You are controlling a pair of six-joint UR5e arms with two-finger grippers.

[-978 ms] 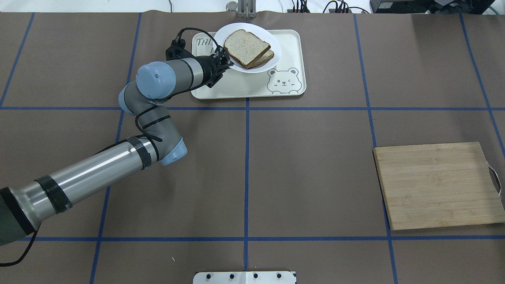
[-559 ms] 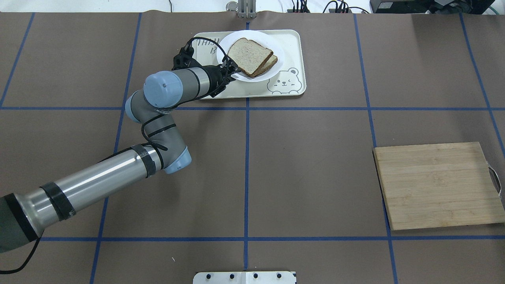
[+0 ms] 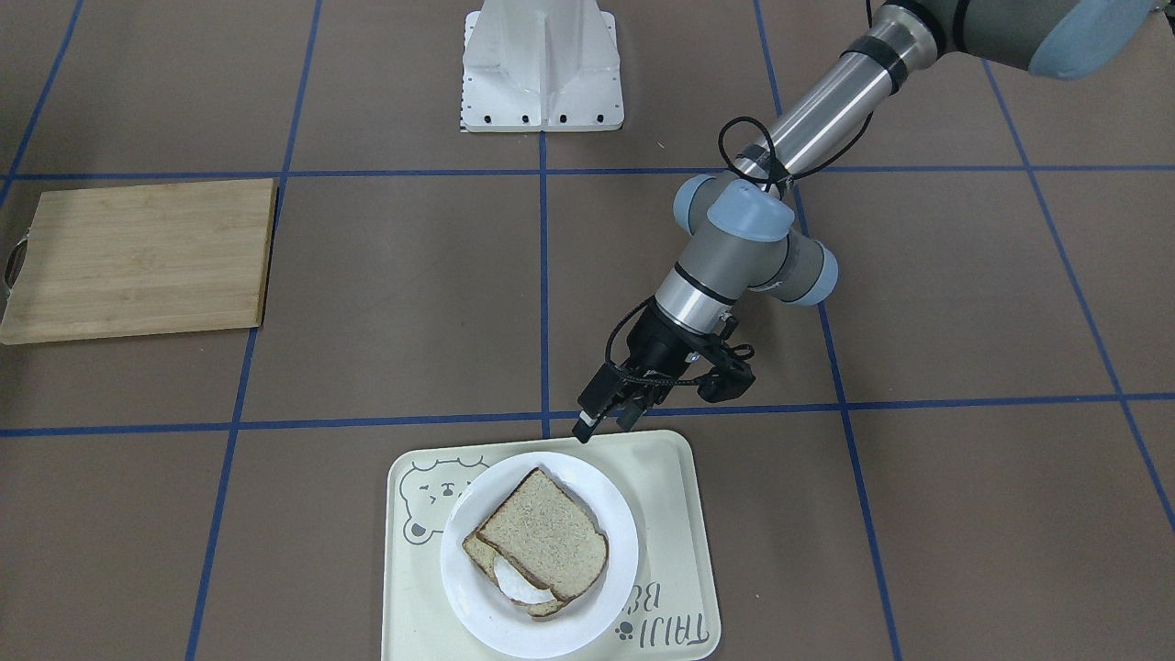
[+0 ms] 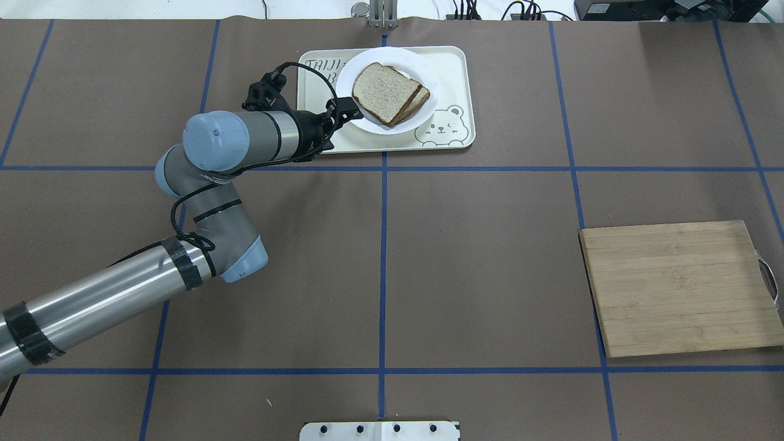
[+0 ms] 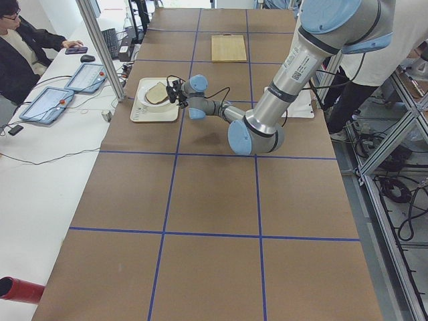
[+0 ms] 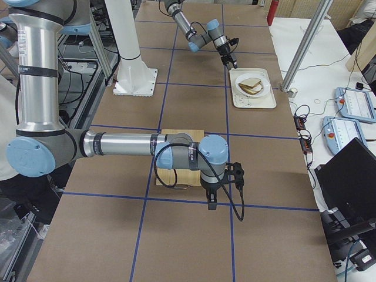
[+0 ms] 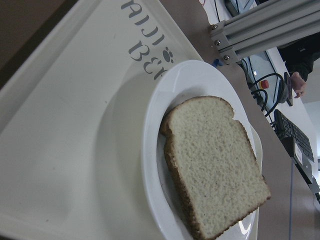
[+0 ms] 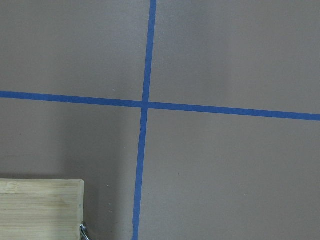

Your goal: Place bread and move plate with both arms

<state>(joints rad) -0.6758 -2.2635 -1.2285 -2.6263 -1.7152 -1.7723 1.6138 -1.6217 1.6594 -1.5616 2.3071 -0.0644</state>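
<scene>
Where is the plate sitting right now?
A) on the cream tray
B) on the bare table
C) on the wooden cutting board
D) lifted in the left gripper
A: the plate lies flat on the cream tray, and the left gripper hangs apart from its rim.

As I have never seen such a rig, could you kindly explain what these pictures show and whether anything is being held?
Two robot arms work at a brown table. Views come from overhead, across the table, both table ends and each wrist. A cream tray carries a white plate with a bread slice atop another slice; a wooden board lies apart. The left pincer hovers at the tray's edge, holding nothing. The right pincer hangs near the board; its grip is unclear.
</scene>
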